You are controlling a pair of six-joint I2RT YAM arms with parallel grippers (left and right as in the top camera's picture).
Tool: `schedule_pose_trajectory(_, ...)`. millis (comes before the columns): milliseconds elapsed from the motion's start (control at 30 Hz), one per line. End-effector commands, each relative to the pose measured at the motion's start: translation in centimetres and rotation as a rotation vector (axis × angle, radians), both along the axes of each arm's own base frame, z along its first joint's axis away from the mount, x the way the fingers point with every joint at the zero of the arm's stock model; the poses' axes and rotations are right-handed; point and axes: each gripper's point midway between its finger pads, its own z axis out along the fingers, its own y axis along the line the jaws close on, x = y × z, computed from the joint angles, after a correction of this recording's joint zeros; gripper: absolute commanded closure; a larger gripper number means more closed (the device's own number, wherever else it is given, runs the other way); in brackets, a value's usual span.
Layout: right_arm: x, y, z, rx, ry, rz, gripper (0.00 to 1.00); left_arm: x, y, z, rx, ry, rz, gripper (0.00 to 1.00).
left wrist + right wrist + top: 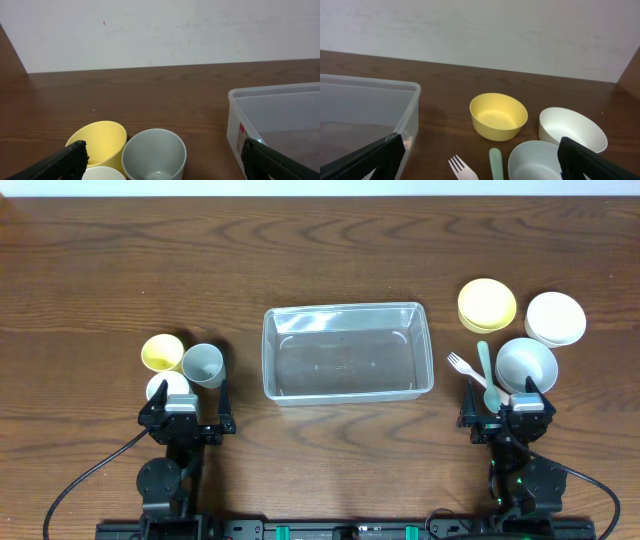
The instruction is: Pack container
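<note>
The clear plastic container sits empty in the middle of the table; it also shows in the left wrist view and the right wrist view. Left of it stand a yellow cup, a grey cup and a white cup. Right of it are a yellow bowl, a white bowl, a pale blue bowl, a pink fork and a green spoon. My left gripper is open by the cups. My right gripper is open by the blue bowl.
The brown wooden table extends behind the container. A pale wall stands at the far edge in the wrist views.
</note>
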Motion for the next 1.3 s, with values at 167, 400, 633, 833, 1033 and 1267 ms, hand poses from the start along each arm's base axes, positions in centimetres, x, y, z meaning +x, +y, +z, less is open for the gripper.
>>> schedule_pose_trajectory(167, 0.0, 0.0, 0.0, -0.005, -0.002, -0.001, 0.01, -0.1, -0.1, -1.5, -0.012, 0.049, -0.005, 0.02)
schedule_pose_trajectory(400, 0.0, 0.4, -0.1, 0.051, 0.002, 0.014, 0.01, 0.0, -0.1, -1.1, -0.011, 0.033, -0.005, 0.02)
schedule_pose_trajectory(633, 0.0, 0.4, -0.1, 0.11, 0.004, 0.009, 0.01, -0.1, -0.1, -1.5, -0.012, 0.047, -0.005, 0.02)
schedule_pose_trajectory(833, 0.1, 0.4, -0.6, 0.116, 0.028, 0.008, 0.01, -0.1, -0.1, -1.4, -0.11, 0.06, 0.008, 0.02)
schedule_pose_trajectory(1033, 0.3, 1.0, -2.9, 0.191, 0.137, 0.026, 0.01, 0.2, -0.1, -0.9, -0.112, 0.109, 0.01, 0.02)
schedule_pose_trajectory(1267, 0.8, 1.3, -2.5, 0.197, 0.202, 0.037, 0.01, 1.2, -0.2, 1.1, -0.122, 0.179, 0.007, 0.02)
